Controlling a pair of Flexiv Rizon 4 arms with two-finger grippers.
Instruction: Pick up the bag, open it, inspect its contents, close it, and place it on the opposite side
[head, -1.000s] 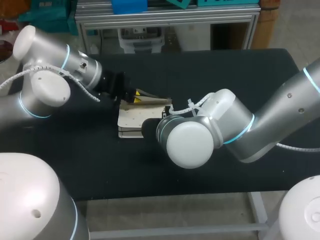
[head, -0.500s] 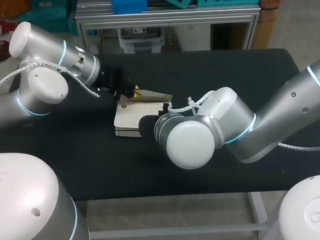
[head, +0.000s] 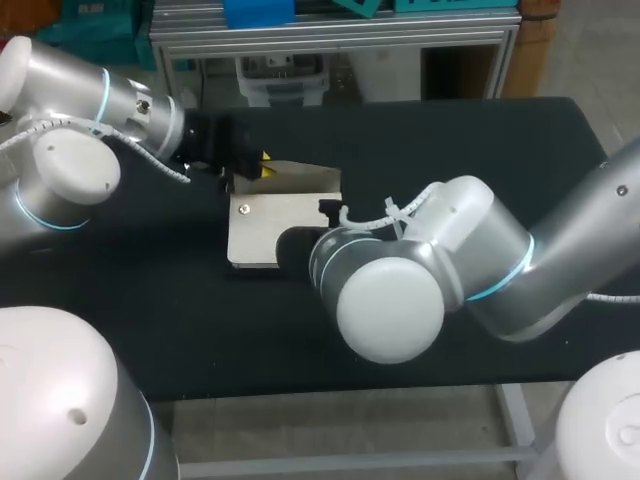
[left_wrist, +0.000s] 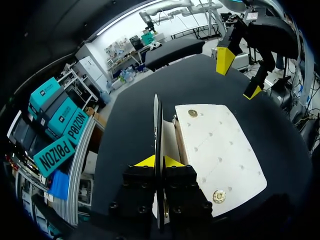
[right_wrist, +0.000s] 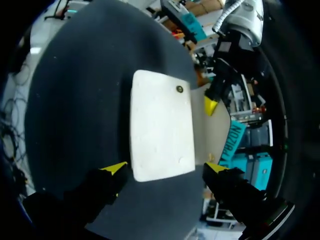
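Finding: the opening step is in hand.

The bag (head: 265, 238), a flat cream pouch, hangs by its flap above the dark worktop (head: 450, 150) left of the middle, between the two hands.

The left hand (left_wrist: 159, 161) is clamped on the flap (left_wrist: 156, 125), one yellow tip on each face. The flap stands raised, edge-on to that wrist, hinged along the bag's far side. Two snaps (left_wrist: 192, 113) show on the exposed cream panel.

The right hand (right_wrist: 165, 167) is spread wide and grips nothing. The bag's near end lies ahead of it and between its tips. Whether either tip touches the bag cannot be told.

Assessment: the flap is up, but the pocket under it does not show in any view, so inspection is not yet possible.

Next move, as judged:
- The left hand should carry the flap further back.
- The right hand should steady the bag's body or part its mouth.
- The risk is that the light pouch swings with the flap if it is not held.
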